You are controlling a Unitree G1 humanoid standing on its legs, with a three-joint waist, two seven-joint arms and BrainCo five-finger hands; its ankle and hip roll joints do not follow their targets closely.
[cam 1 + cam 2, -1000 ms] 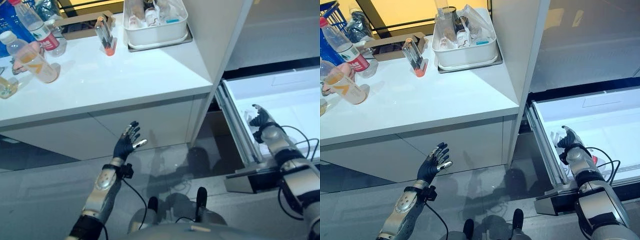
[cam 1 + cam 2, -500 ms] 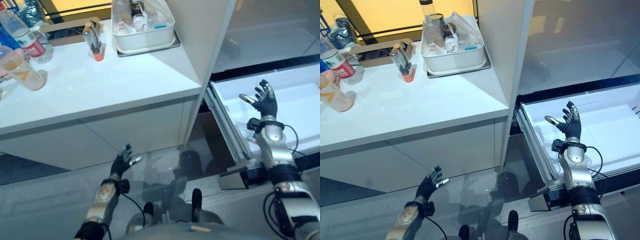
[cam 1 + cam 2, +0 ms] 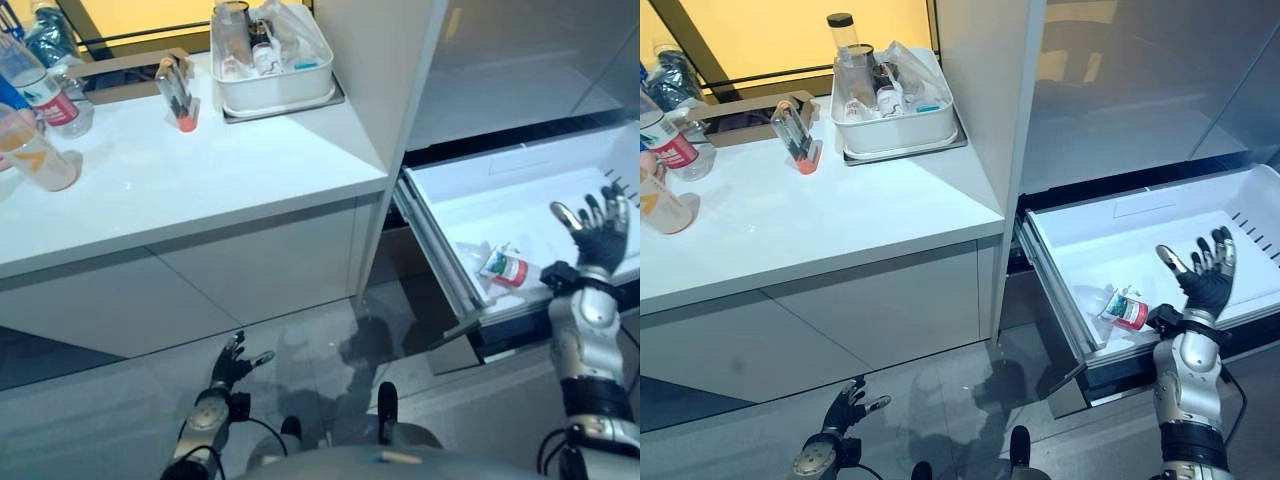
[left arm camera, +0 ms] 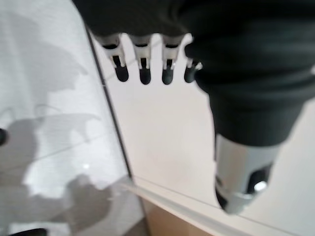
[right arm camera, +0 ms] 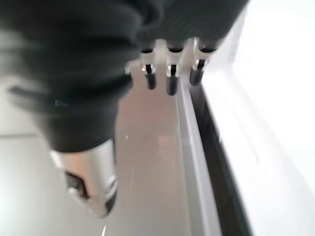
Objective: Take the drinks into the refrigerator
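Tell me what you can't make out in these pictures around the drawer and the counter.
- The bottle in the drawer: its far end lies against crumpled clear plastic in both eye views, so how full it is stays unclear.
- Contents of the white bin on the counter: packed together and too small to identify.
- Bottles at the counter's left end: cut off by the picture edge.
- Right hand: open above the drawer; whether it touches anything cannot be judged.

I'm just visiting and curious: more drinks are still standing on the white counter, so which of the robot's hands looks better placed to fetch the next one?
Probably the left. The left hand, open, hangs on the side where the bottles stand; the right hand, open, is over the drawer beside the bottle already inside.
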